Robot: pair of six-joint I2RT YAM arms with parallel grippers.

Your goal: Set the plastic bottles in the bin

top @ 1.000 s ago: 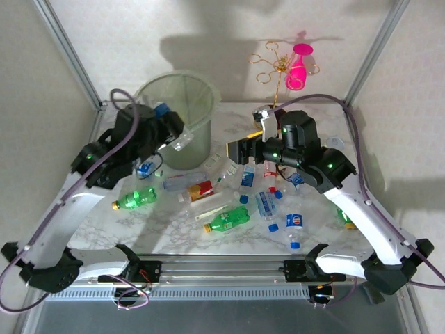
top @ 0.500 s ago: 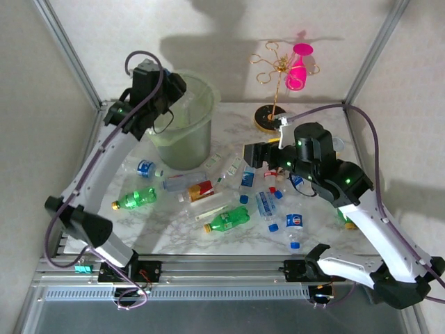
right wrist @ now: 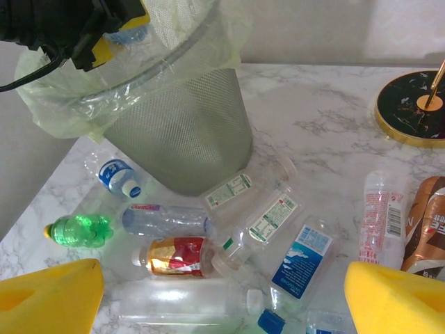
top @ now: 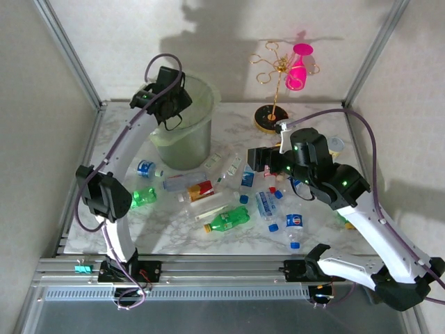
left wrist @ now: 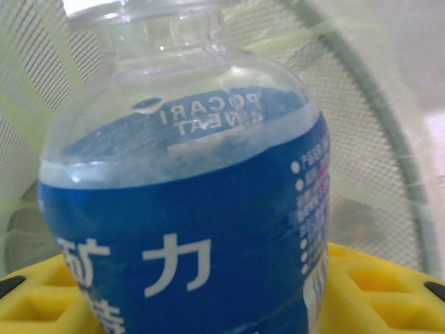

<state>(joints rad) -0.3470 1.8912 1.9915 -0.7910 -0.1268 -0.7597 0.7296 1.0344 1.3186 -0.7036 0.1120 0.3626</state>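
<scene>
Front of table: a green bottle (top: 228,219) and a blue-capped bottle (top: 294,224) lie flat on the marble table (top: 174,236).
Middle heap: the other plastic bottles (top: 201,189) lie on their sides, crowded, several touching.
Right gripper (top: 252,160): above the heap, fingers spread wide, nothing between them.
Right wrist view: yellow fingertips (right wrist: 49,296) at the lower corners, with a red-labelled bottle (right wrist: 177,256) and clear ones crosswise beneath.
Bin (top: 182,149): upright at the far left, bottles near its foot.
Left gripper (top: 170,97): over the bin's rim, clenched on a blue-labelled bottle (left wrist: 188,236).
Left wrist view: white lettering, bin mesh behind.
Far right: pink goblet (top: 297,69) on a gold wire stand (top: 274,66); tan cup (top: 336,146) beside the right arm.
</scene>
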